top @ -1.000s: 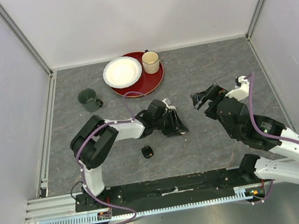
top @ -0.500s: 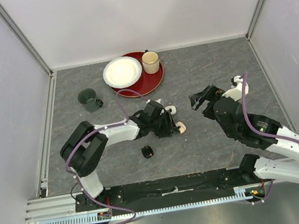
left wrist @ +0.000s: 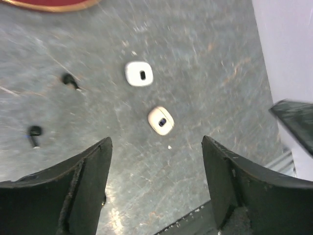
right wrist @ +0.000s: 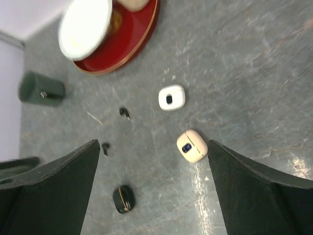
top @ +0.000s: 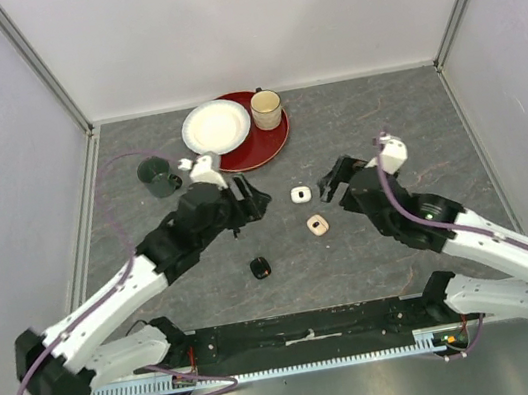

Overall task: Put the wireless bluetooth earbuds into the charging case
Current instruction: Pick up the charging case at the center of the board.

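Observation:
Two black earbuds [right wrist: 124, 112] [right wrist: 104, 148] lie on the grey table and also show in the left wrist view [left wrist: 71, 81] [left wrist: 34, 134]. A closed white case [top: 298, 195] [right wrist: 171, 97] [left wrist: 139, 73], a closed beige case [top: 318, 225] [right wrist: 191, 145] [left wrist: 160, 120] and a closed black case [top: 261, 268] [right wrist: 123, 198] lie at mid-table. My left gripper [top: 249, 200] [left wrist: 155, 142] is open and empty, left of the white case. My right gripper [top: 334, 178] [right wrist: 152, 144] is open and empty, right of it. White and beige earbuds are not in view.
A red tray [top: 270, 141] at the back holds a white plate [top: 216, 126] and a cream cup [top: 266, 109]. A dark green mug [top: 155, 175] stands at the back left. Walls close in the table on three sides.
My left arm has pulled back to the left, off the spot it covered, and the white and beige cases now lie uncovered. My right gripper has moved left toward them.

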Motion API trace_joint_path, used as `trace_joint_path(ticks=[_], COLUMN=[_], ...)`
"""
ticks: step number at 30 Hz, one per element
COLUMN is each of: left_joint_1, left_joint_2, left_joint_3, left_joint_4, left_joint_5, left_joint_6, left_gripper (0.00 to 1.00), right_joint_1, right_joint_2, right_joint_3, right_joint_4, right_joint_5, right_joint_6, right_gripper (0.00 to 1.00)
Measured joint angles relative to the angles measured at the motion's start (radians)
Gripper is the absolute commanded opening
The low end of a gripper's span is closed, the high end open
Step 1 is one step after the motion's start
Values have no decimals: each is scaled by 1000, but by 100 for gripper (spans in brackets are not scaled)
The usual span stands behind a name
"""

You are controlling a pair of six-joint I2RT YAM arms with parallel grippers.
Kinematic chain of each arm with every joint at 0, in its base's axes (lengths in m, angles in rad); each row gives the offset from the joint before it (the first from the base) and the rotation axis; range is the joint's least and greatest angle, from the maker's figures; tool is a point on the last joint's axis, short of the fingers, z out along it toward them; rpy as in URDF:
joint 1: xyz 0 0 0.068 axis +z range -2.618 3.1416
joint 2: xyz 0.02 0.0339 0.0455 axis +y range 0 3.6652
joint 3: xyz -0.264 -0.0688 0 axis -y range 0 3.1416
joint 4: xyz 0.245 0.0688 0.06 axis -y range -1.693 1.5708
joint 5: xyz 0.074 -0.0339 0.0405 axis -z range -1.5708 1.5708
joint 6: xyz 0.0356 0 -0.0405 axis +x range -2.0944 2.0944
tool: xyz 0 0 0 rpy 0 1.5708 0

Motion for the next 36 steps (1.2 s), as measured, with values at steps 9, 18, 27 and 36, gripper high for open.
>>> trace_joint_path(ticks=[9, 18, 27, 36], left_joint_1=[110, 217, 285, 290], left_joint_2=[-433, -484, -494, -483], left_joint_3=[-151, -167, -179, -191], left_joint_4=[-164, -280, -318, -313], left_joint_5=[-186, -201, -157, -111], left_joint_6=[91, 183, 214, 216], left_gripper=[88, 89, 89, 89], right_joint_1=[9, 202, 306, 317], right_joint_2=[308, 615, 809, 910], right_joint_3=[-2, 67, 194, 258], right_joint_4=[134, 229, 250, 221], right_joint_5=[-313, -427, -438, -398], right_joint_6=[-122, -143, -163, -232], right_gripper=[93, 90, 85, 77])
